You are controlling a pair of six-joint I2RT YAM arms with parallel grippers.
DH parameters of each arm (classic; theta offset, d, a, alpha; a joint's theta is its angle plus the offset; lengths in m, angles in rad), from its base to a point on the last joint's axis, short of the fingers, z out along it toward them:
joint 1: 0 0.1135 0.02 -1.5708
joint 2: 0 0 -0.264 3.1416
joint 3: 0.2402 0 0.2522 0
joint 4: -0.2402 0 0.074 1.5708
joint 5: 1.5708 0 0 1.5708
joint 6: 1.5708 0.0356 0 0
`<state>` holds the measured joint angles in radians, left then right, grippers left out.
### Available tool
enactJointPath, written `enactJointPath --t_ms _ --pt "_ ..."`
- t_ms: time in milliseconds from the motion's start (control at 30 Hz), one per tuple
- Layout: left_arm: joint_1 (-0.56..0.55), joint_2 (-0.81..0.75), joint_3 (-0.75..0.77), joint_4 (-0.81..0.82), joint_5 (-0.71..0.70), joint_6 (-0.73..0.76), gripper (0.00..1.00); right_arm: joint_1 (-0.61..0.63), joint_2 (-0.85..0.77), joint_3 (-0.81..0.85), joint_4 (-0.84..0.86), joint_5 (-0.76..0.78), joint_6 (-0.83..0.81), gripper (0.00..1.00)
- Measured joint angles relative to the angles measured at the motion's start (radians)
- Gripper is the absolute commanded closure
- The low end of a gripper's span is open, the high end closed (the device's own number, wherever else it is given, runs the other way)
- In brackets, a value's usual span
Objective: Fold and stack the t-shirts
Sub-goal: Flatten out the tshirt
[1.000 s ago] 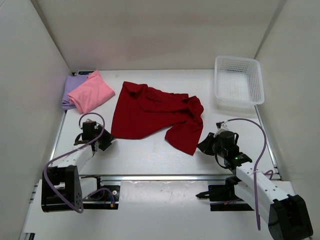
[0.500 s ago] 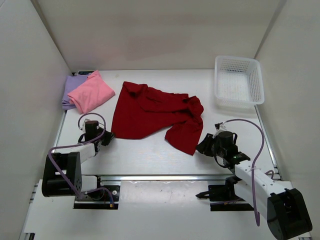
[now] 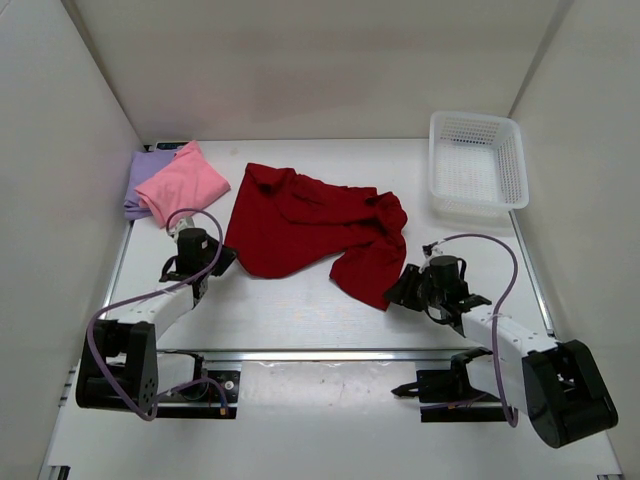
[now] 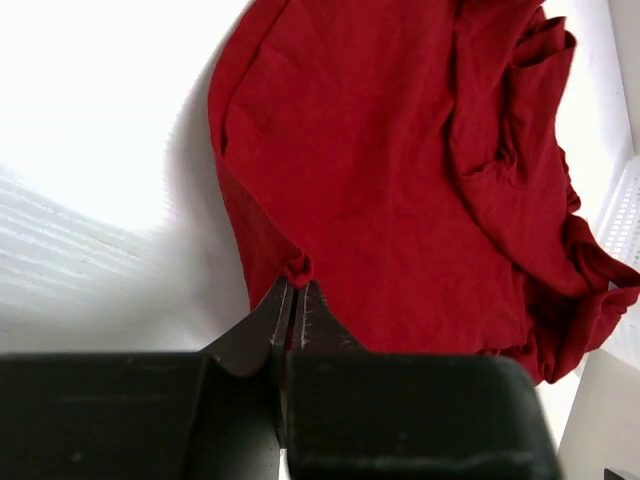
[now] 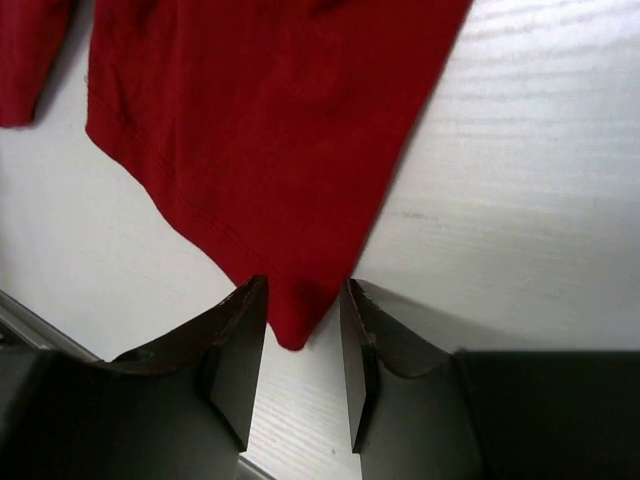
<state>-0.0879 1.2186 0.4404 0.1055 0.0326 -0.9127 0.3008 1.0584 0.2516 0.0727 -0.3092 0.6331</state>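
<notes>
- where the arms reach in from the near edge of the table (image 3: 300, 318), both grippers sit low at the near hem of the red shirt (image 3: 300, 225).
- left gripper (image 4: 293, 303): jaws pressed together, with the tips pinching a small pucker of fabric at the shirt's near left corner.
- right gripper (image 5: 297, 335): jaws parted. the shirt's pointed near right corner lies flat on the table between the two fingers (image 5: 238, 345), and neither one clamps it.
- the red shirt lies unfolded across the middle of the table. its left part is fairly smooth, while the right side is bunched into ridges and rumpled folds.
- further back at the left, the pink shirt (image 3: 183, 185) lies folded on top of the lavender shirt (image 3: 138, 180). the lavender one shows along the left and far edges of the pink one. this pile sits just beside the red shirt's far left corner; i cannot tell whether they touch.
- at the far right corner stands the white lattice basket (image 3: 521, 175), apart from the red shirt.
</notes>
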Motion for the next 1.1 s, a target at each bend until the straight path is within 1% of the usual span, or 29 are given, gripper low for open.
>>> enactJointPath --t_ms 133,233,333,400,433,600,667,767,800,900,967,1033,1100 --pt "0.0 -0.015 0.0 0.0 0.004 0.014 1.0 0.006 -0.048 0.005 -0.092 0.011 0.002 0.7" --pt "-0.003 -0.018 0.0 0.0 0.009 0.014 1.0 0.013 -0.063 0.013 -0.146 0.014 0.009 0.7" --pt "-0.006 -0.017 0.0 0.001 0.019 0.014 1.0 0.026 -0.027 0.039 -0.172 0.006 0.01 0.74" --pt "-0.008 -0.013 0.0 0.005 0.027 0.014 1.0 0.026 0.016 0.058 -0.169 -0.014 0.011 0.75" --pt "-0.008 -0.011 0.0 0.007 0.03 0.014 1.0 0.024 0.036 0.067 -0.166 -0.024 0.01 0.77" --pt "-0.009 -0.01 0.0 0.009 0.035 0.014 1.0 0.016 0.102 0.092 -0.143 -0.073 0.002 0.78" --pt "-0.009 -0.01 0.0 0.009 0.037 0.014 1.0 0.007 0.109 0.092 -0.138 -0.085 -0.004 0.81" --pt "-0.015 -0.008 0.002 0.009 0.036 0.012 1.0 0.006 0.146 0.108 -0.137 -0.104 -0.016 0.92" --pt "-0.022 -0.002 0.01 0.006 0.035 0.012 1.0 0.007 0.166 0.118 -0.137 -0.114 -0.022 1.0" --pt "-0.05 0.027 0.069 -0.009 0.031 0.014 1.0 0.022 0.211 0.164 -0.169 -0.111 -0.047 1.0" --pt "-0.06 0.034 0.12 -0.017 0.032 0.017 1.0 0.042 0.211 0.192 -0.205 -0.078 -0.068 1.0" --pt "-0.066 0.034 0.175 -0.027 0.039 0.023 1.0 0.055 0.185 0.217 -0.252 -0.042 -0.084 1.0" --pt "-0.066 0.042 0.26 -0.057 0.066 0.042 1.0 0.071 0.129 0.275 -0.323 0.023 -0.103 1.0"
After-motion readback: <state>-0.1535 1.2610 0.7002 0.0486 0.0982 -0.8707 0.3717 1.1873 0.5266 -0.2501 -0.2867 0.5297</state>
